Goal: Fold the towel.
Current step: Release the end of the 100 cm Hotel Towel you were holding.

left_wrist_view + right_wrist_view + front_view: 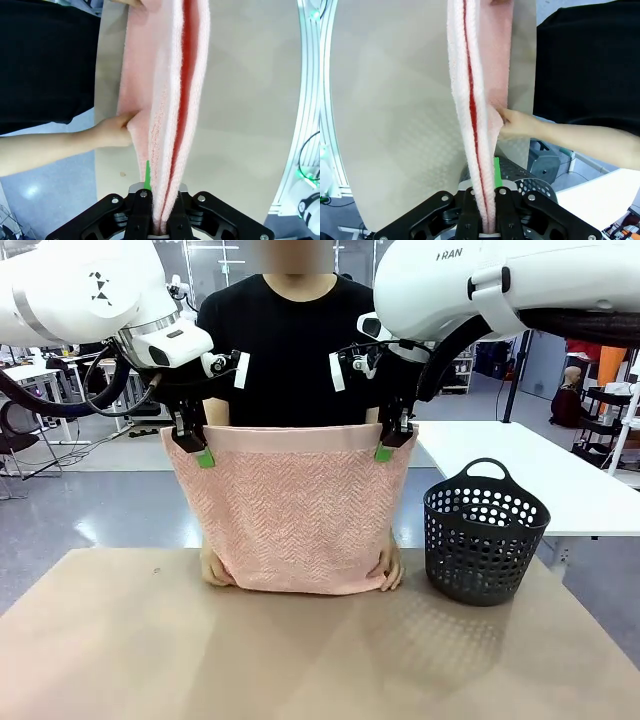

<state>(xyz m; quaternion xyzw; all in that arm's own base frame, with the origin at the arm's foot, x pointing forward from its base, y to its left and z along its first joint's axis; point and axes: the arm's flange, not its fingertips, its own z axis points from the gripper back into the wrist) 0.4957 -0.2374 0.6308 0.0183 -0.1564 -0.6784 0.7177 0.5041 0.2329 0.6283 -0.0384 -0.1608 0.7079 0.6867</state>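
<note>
left gripper [203, 452] is clamping one top corner of the towel [295, 515], jaws squeezed together on the doubled edge. right gripper [386, 448] is doing the same on the other top corner, level with the left one. the towel is hanging straight down from both grippers as a flat pink sheet, top hem stretched taut between them, bottom fold reaching the table [300, 660] below. wrist views are looking down along the cloth: two terry layers are running away from the fingertips with a narrow red-shadowed gap between them. a green pad is showing beside the cloth at each pinch. a person's hand [213, 568] is gripping the bottom corner straight below the left gripper, and a second hand [390, 570] is gripping the bottom corner below the right gripper, both resting at table level. the person is standing just behind the towel. a dark basket [485, 532] is sitting on the table, lower than the right gripper and out past its outer side, apart from the towel.
</note>
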